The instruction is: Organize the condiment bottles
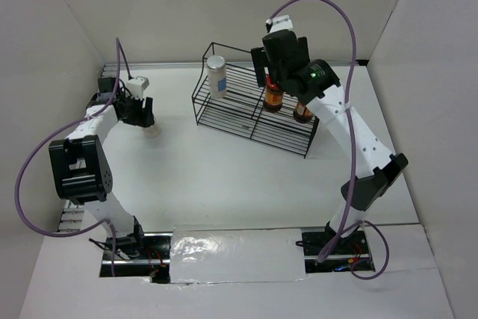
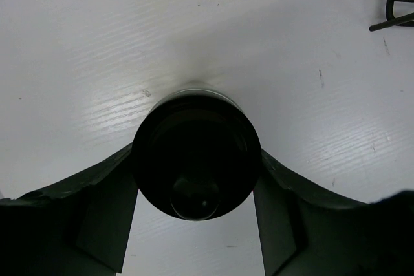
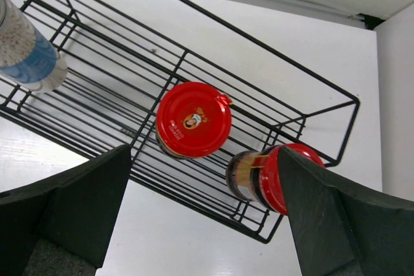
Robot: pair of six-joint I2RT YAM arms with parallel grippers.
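We take the rack (image 1: 252,113) as our marker: black wire, two compartments, on the white table (image 1: 224,177). Left compartment: the shaker (image 1: 216,75) stands upright near the rack's left end, with a white cap and a bluish label. Right compartment: both brown, red-lidded jars. The inner jar (image 1: 273,96) is just right of the divider, and the end jar (image 1: 302,111) is beside it toward the rack's right end. In the right wrist view the two are close but apart. The right gripper (image 1: 275,76) hangs above that compartment, fingers spread wide and gripping nothing. From its own camera the inner jar's lid shows between the fingers. Well left of the rack, out on the table, stands the bottle (image 1: 151,131), whitish with a black cap (image 2: 196,159). The left gripper (image 1: 148,121) is down over it. The left wrist view shows its fingers (image 2: 110,211) pressed one to each side of the cap, pinching the bottle.
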